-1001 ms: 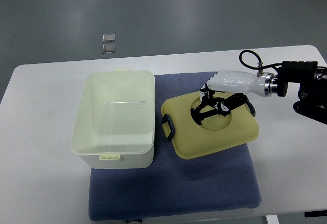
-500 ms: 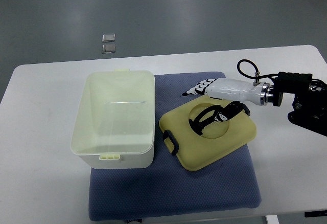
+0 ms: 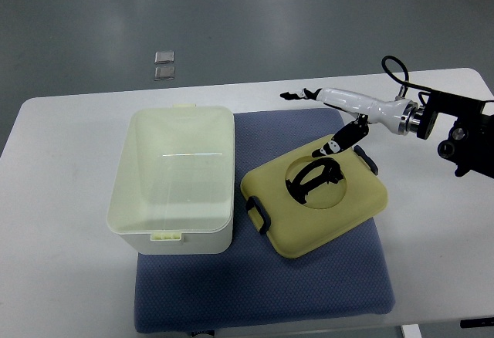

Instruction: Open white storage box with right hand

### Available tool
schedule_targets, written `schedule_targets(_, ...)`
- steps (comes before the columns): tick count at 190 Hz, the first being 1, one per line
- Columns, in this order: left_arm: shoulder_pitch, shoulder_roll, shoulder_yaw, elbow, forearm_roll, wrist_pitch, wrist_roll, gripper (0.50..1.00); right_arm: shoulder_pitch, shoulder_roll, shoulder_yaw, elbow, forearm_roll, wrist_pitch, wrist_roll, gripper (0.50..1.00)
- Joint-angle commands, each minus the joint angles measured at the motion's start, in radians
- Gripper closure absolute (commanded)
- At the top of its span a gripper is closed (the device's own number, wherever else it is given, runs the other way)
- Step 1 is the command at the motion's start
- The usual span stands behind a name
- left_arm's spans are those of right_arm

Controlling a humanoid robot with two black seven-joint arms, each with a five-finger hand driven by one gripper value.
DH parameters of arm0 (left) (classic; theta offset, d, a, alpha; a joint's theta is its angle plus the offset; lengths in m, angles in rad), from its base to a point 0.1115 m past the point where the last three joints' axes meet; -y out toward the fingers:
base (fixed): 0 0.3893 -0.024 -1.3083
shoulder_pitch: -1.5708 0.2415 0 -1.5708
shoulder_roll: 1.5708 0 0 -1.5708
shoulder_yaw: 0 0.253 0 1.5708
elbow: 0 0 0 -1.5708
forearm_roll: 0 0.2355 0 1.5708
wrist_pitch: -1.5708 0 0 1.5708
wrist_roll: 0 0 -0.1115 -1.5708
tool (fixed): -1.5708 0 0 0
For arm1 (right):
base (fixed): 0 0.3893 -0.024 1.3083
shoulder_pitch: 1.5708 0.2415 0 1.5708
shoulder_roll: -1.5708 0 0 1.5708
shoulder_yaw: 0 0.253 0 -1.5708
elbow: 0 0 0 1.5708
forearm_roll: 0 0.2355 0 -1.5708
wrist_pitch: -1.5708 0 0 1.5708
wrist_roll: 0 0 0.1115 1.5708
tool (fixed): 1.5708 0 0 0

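One arm alone is showing, reaching in from the right edge of the frame; its right hand [image 3: 337, 110] is hovering in the upper right, above the far edge of the lid, with its fingers [image 3: 297, 93] spread out flat toward the left and the thumb pointing down toward the lid. It is gripping nothing, and whether the thumb tip is touching the lid cannot be told.

Left of centre, the white storage box [image 3: 174, 178] is standing open on a white table [image 3: 62, 276], its pale interior facing up, a small latch tab showing on its near rim and another on its far rim. The box's right portion is resting on a blue mat [image 3: 262, 292] that is covering the middle of the table.

Just right of the box, the pale yellow lid [image 3: 316, 205] is lying flat on the mat, turned slightly off square from the box. A round recess in the lid's middle is holding a black folding handle [image 3: 312, 177], and black clips are sitting at its left and upper right edges.

At the upper left of the frame, beyond the table, two small square plates [image 3: 164, 65] are sitting on the grey floor.
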Motion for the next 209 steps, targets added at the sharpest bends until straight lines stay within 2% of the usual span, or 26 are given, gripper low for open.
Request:
schedule_targets(1, 0.0, 0.0, -0.002, -0.002, 0.0, 0.0, 0.0, 0.5, -0.005, 0.012, 0.098, -0.076, 0.248, 0.114, -0.055, 0.568)
schedule_targets(14, 0.0, 0.0, -0.002, -0.016, 0.0, 0.0, 0.0, 0.5, -0.008, 0.025, 0.144, -0.129, 0.501, 0.188, -0.133, 0.568)
schedule_targets(22, 0.0, 0.0, -0.002, -0.031, 0.0, -0.001, 0.0, 0.5, -0.01, 0.037, 0.151, -0.152, 0.657, 0.201, -0.191, 0.568)
schedule_targets(32, 0.0, 0.0, -0.002, -0.045, 0.0, 0.0, 0.0, 0.5, -0.014, 0.054, 0.159, -0.169, 0.847, 0.197, -0.251, 0.568)
schedule_targets(49, 0.0, 0.0, -0.002, -0.054, 0.0, 0.0, 0.0, 0.5, -0.016, 0.072, 0.161, -0.192, 1.107, 0.154, -0.29, 0.568)
schedule_targets(67, 0.0, 0.0, 0.0, -0.054, 0.0, 0.0, 0.0, 0.5, -0.02, 0.101, 0.164, -0.232, 1.299, 0.094, -0.29, 0.568)
schedule_targets(85, 0.0, 0.0, -0.002, -0.045, -0.002, 0.0, 0.0, 0.5, -0.033, 0.159, 0.194, -0.293, 1.426, 0.094, -0.281, 0.568)
schedule_targets(127, 0.0, 0.0, -0.009, -0.04, -0.002, 0.003, 0.0, 0.5, -0.118, 0.268, 0.409, -0.35, 1.452, 0.1, -0.262, 0.568)
schedule_targets(149, 0.0, 0.0, -0.011, -0.04, -0.002, 0.003, 0.0, 0.5, -0.148, 0.308, 0.435, -0.355, 1.452, 0.137, -0.262, 0.566)
schedule_targets(177, 0.0, 0.0, -0.011, -0.037, -0.002, 0.009, 0.0, 0.5, -0.171, 0.311, 0.435, -0.364, 1.454, 0.224, -0.247, 0.566)
schedule_targets(209, 0.0, 0.0, -0.011, -0.037, -0.002, 0.008, 0.0, 0.5, -0.18, 0.344, 0.434, -0.41, 1.451, 0.244, -0.21, 0.566)
